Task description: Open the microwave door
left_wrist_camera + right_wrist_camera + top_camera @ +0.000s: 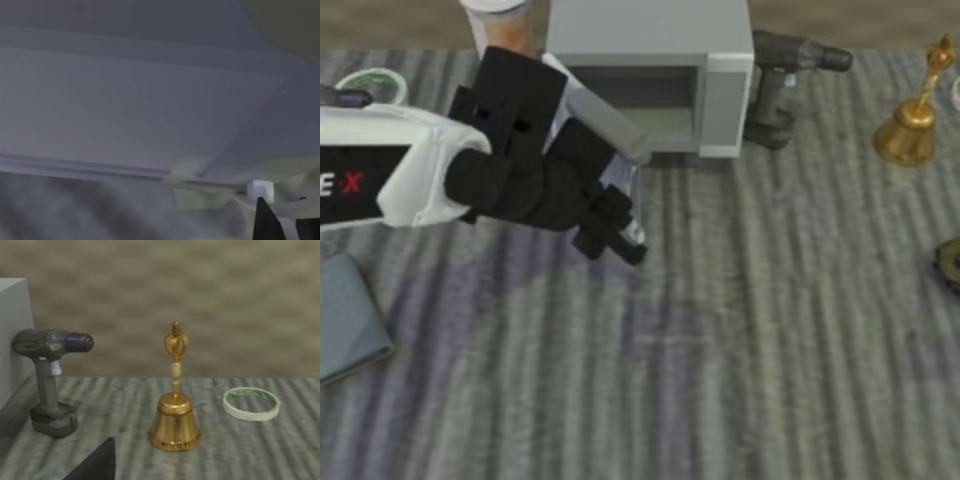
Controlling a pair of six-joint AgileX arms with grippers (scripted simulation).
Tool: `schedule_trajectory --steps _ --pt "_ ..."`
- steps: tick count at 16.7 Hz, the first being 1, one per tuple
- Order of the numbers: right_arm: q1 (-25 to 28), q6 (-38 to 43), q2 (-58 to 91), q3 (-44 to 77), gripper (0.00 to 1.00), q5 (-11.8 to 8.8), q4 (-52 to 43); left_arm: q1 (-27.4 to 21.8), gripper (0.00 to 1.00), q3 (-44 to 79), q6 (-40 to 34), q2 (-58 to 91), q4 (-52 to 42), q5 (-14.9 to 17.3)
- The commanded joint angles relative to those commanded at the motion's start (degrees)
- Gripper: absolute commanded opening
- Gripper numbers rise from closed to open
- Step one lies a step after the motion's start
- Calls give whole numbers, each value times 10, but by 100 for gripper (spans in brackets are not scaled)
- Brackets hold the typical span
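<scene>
One arm at work: left hand (620, 232) at the free edge of the microwave door (610, 125), whether gripping cannot be told; door swung partly outward, cavity exposed; microwave (650, 60) at the far middle of the surface (770, 350); power drill (780, 85) just right of it; golden bell (912, 125) far right; right arm parked out of the top view.

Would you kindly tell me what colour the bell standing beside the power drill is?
The bell is shiny gold all over, handle included; the right wrist view shows it best.
</scene>
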Motion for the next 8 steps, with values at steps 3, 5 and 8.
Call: schedule_trajectory --steps 3,5,8 --pt "0 0 0 0 100 0 0 0 0 0 0 0 0 0" --pt "0 0 0 0 100 0 0 0 0 0 0 0 0 0" --pt "0 0 0 0 100 0 0 -4 0 -1 -3 0 0 4"
